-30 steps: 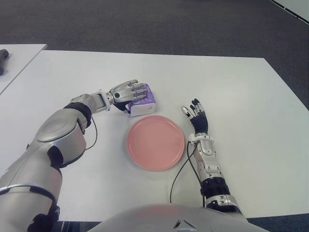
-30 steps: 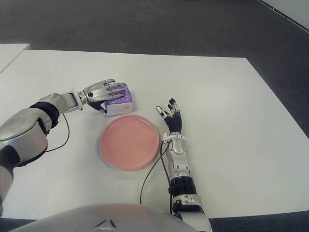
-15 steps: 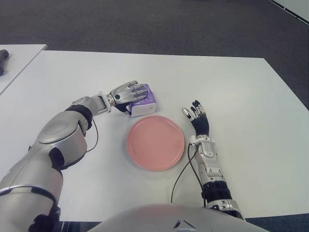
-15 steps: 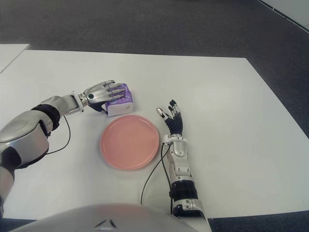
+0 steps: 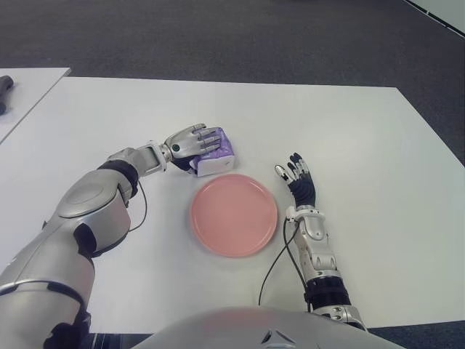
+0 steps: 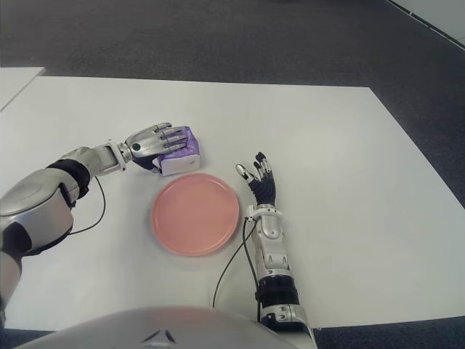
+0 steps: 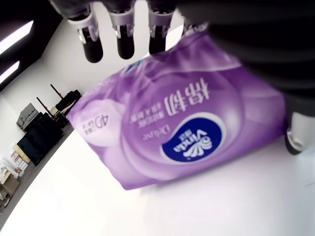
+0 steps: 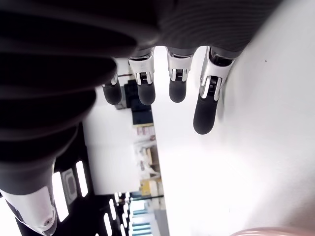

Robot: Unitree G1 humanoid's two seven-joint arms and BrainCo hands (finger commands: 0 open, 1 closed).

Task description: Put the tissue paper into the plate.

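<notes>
tissue pack (image 7: 187, 132) | logo "Vinda" | "Deluxe" | corner "4D"

A white table (image 5: 349, 131) carries a pink plate (image 5: 234, 214) and, just beyond it, a purple tissue pack (image 5: 216, 151).

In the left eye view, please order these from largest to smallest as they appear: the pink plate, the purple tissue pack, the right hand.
1. Pink plate, clearly the largest.
2. Right hand, open beside the plate's right side.
3. Purple tissue pack; the left hand covers part of it, so second and third places are unsure.
</notes>
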